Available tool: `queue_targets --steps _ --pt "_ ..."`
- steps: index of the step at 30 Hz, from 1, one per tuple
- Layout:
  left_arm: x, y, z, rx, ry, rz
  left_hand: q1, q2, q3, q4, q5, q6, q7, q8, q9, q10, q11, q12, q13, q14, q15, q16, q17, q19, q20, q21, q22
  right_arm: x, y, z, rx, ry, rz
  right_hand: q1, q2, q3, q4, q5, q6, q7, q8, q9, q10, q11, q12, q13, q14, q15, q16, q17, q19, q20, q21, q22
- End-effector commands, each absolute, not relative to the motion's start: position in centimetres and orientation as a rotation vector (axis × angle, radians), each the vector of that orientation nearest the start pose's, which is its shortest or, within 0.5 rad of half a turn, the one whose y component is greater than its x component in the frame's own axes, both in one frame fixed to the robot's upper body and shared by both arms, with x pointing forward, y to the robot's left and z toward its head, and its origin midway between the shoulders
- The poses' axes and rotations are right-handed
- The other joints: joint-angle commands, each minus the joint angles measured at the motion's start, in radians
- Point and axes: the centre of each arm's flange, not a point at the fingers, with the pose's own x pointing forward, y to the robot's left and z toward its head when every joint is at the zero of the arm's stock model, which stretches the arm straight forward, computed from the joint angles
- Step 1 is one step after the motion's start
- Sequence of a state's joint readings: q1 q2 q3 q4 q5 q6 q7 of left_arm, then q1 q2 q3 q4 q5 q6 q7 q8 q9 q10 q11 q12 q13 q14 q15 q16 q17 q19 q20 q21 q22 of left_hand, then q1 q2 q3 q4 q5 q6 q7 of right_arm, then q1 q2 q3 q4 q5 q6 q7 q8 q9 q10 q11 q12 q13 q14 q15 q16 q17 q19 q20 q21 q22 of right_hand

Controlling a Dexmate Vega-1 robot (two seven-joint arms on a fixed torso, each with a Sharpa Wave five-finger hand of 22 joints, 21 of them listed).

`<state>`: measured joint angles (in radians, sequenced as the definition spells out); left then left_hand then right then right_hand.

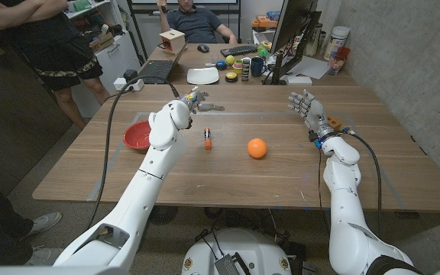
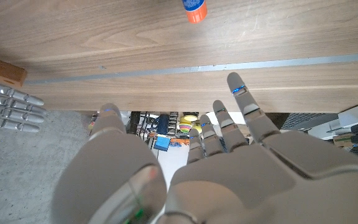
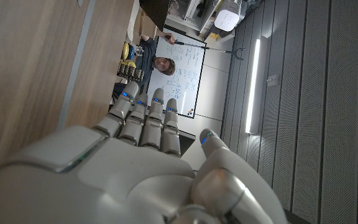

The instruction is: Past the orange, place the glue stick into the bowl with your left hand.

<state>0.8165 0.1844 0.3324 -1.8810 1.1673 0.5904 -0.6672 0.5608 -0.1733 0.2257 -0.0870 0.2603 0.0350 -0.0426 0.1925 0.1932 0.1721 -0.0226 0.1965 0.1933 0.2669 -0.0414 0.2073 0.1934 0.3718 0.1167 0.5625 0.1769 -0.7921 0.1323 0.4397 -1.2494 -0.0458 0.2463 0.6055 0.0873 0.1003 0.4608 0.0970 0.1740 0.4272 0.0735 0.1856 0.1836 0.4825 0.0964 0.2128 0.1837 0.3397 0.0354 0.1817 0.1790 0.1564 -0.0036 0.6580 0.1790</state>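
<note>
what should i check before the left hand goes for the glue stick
1. Left hand free: ok, fingers apart, holding nothing, above the table beyond the glue stick.
2. Glue stick reachable: ok, lying alone on the wood, nothing touching it.
3. Orange out of the way: ok, it sits apart from the glue stick, on the side away from the bowl.
4. Bowl ready: cannot tell fully, the left arm covers part of it; the visible inside looks empty.
5. Right hand clear: ok, open, raised at the table's right side.
</note>
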Motion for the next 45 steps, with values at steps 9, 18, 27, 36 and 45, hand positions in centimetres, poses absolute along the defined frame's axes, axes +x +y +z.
queue_targets --steps 9,18,27,36,45 --pt "58.9 15.0 8.4 1.344 0.020 0.054 -0.001 0.003 -0.016 -0.007 0.006 -0.030 0.025 -0.007 0.003 -0.016 0.018 -0.004 0.004 -0.007 0.005 -0.004 0.001 0.010 0.003 -0.008 0.001 64.9 -31.0 -1.4 0.042 -0.734 0.237 -0.007 -0.005 -0.003 0.009 0.005 0.008 0.003 0.008 0.006 0.009 0.000 0.007 0.006 0.009 0.000 0.008 0.003 0.008 0.000 -0.005 0.005" --pt "58.8 14.0 8.6 1.396 0.052 -0.005 0.005 0.001 -0.023 -0.012 0.007 -0.035 0.033 -0.005 0.003 -0.017 0.030 -0.002 0.005 -0.008 0.004 -0.005 0.001 0.019 0.003 -0.009 0.001 65.0 -31.2 -1.4 0.047 -0.739 0.235 -0.010 -0.008 -0.005 0.010 0.005 0.007 0.002 0.008 0.006 0.008 -0.002 0.006 0.006 0.010 0.000 0.008 0.002 0.007 0.000 -0.007 0.005" --pt "58.7 12.9 8.0 1.468 0.110 -0.019 0.015 0.003 -0.026 -0.018 0.009 -0.029 0.039 0.001 0.003 -0.014 0.035 0.000 0.005 -0.005 0.002 -0.005 0.001 0.026 -0.002 -0.011 0.001 64.9 -31.3 -1.5 0.053 -0.745 0.241 -0.012 -0.008 -0.006 0.011 0.006 0.007 0.002 0.008 0.006 0.009 0.002 0.007 0.006 0.009 0.000 0.007 0.002 0.008 -0.001 -0.008 0.005" --pt "58.4 12.6 7.9 1.487 0.166 0.017 0.025 0.008 -0.040 -0.025 0.012 -0.023 0.059 0.007 0.003 0.011 0.048 0.011 0.007 0.036 -0.004 0.010 0.003 0.093 -0.002 0.003 0.001 64.8 -31.8 -1.9 0.062 -0.744 0.237 -0.014 -0.008 -0.007 0.012 0.007 0.007 0.003 0.008 0.006 0.009 0.000 0.007 0.006 0.010 -0.001 0.007 0.002 0.008 0.000 -0.010 0.005" --pt "58.9 12.7 7.3 1.476 0.237 0.010 0.015 0.013 -0.071 -0.020 0.011 0.016 0.131 0.020 0.003 0.071 0.109 0.024 0.007 0.109 0.035 0.028 0.004 0.177 0.006 0.012 0.000 64.6 -31.9 -1.7 0.055 -0.753 0.239 -0.016 -0.008 -0.008 0.014 0.008 0.008 0.002 0.008 0.006 0.010 0.002 0.007 0.006 0.011 0.000 0.007 0.001 0.009 -0.001 -0.011 0.005"
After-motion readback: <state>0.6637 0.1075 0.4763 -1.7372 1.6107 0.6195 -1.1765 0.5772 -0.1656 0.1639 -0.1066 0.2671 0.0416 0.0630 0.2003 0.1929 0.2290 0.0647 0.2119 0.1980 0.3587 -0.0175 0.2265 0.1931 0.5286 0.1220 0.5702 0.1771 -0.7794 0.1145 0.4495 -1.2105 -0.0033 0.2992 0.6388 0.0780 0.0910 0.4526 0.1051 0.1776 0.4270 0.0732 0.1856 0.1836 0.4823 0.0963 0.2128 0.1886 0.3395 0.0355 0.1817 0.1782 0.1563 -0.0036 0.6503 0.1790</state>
